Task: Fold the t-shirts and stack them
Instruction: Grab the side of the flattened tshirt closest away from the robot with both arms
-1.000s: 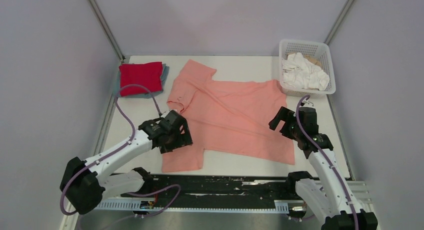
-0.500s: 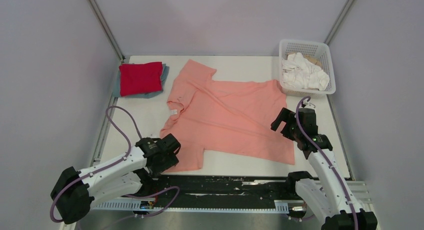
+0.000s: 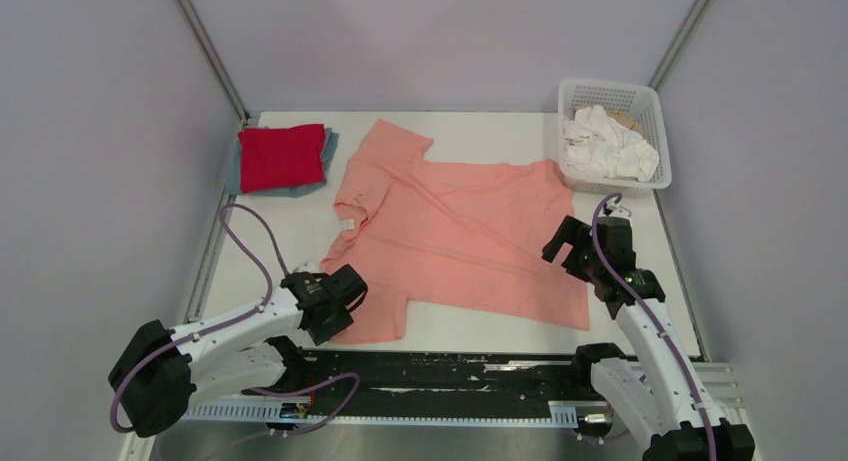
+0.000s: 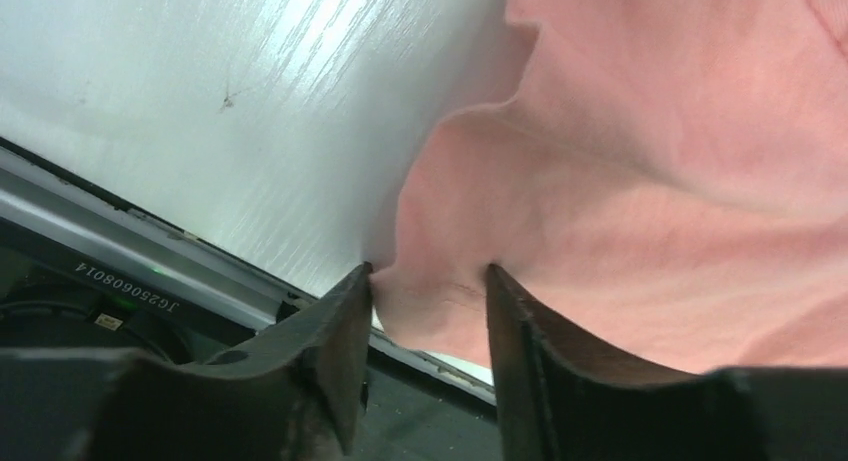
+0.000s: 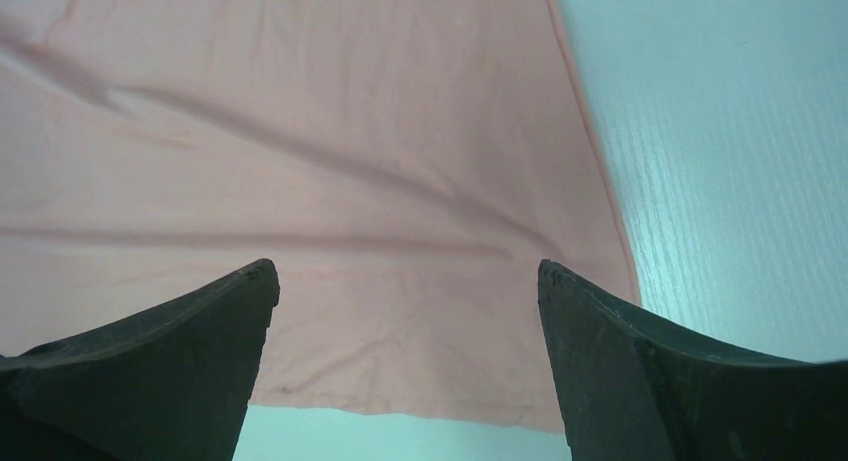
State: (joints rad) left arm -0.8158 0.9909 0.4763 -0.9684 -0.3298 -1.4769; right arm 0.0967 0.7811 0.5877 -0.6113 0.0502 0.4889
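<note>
White wood-grained tabletop [image 3: 300, 221] bears a wrinkled salmon-pink t-shirt [image 3: 460, 241].

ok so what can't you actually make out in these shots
- Top external: the grey-blue shirt is mostly hidden under the folded red shirt; only its edges show.
- Top external: a tan item in the basket is largely covered by white cloth; unidentifiable.
- Top external: the neck label on the salmon-pink shirt is too small to read.
- Right wrist: the right gripper covers parts of the hem.
</note>
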